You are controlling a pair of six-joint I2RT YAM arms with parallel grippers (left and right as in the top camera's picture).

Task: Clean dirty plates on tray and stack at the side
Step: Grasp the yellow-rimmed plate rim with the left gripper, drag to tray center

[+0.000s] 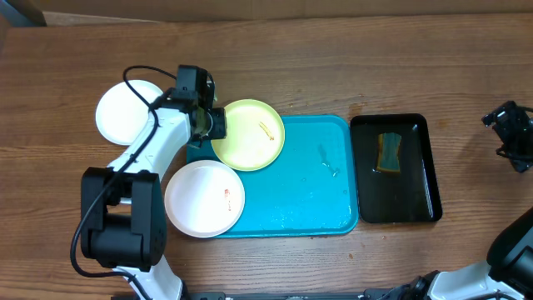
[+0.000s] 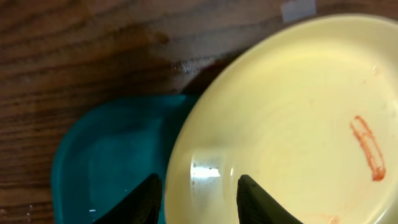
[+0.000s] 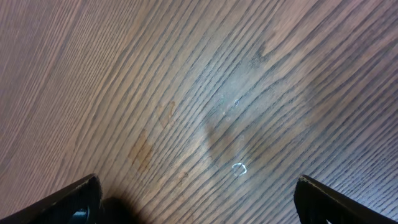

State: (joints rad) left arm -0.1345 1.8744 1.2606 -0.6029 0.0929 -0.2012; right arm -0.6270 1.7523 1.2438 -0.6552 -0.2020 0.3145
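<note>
The lime-green plate (image 1: pixel 247 133) (image 2: pixel 292 124), marked with a red-orange smear, lies over the back left corner of the turquoise tray (image 1: pixel 308 183) (image 2: pixel 106 162). My left gripper (image 1: pixel 212 123) (image 2: pixel 199 196) is part open around its left rim, one finger outside the plate and one inside. A white plate (image 1: pixel 204 198) with a small red smear sits at the tray's front left, overhanging the edge. Another white plate (image 1: pixel 125 112) rests on the table left of the tray, partly under my left arm. My right gripper (image 1: pixel 512 137) (image 3: pixel 199 199) hangs open over bare wood at the far right.
A narrow black tray (image 1: pixel 396 167) holding a sponge (image 1: pixel 389 152) stands just right of the turquoise tray. Small wet spots show on the turquoise tray's right half. The wooden table (image 1: pixel 333 67) runs all around.
</note>
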